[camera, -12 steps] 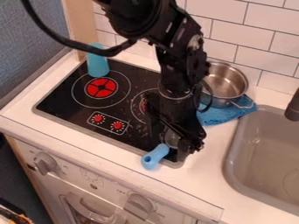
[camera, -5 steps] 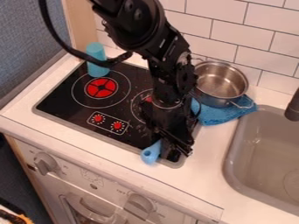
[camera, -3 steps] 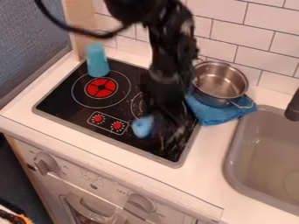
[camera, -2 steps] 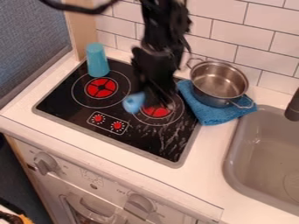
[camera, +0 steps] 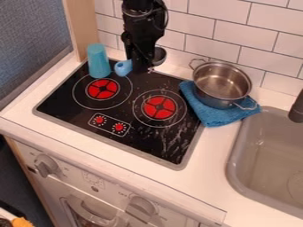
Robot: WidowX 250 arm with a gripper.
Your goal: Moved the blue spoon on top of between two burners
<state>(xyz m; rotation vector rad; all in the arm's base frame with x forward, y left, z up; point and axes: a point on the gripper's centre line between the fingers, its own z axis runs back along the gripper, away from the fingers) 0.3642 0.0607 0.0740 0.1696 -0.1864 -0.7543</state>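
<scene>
The gripper (camera: 141, 65) is over the back edge of the black stovetop, shut on the blue spoon. The spoon's light-blue handle (camera: 123, 68) sticks out on the left of the gripper, and its dark round bowl (camera: 158, 56) shows on the right. Whether the spoon touches the stove, I cannot tell. In front of it lie the left burner (camera: 103, 89) and the right burner (camera: 159, 107), both with red centres.
A turquoise cup (camera: 98, 61) stands upside down just left of the spoon handle, at the back left. To the right, a metal pot (camera: 222, 85) sits on a blue cloth (camera: 207, 114), beside the sink (camera: 260, 164). White tiles (camera: 201, 42) rise behind.
My gripper has carried the spoon from the stove's front right corner, up and back across the right burner, to the rear edge near the cup.
</scene>
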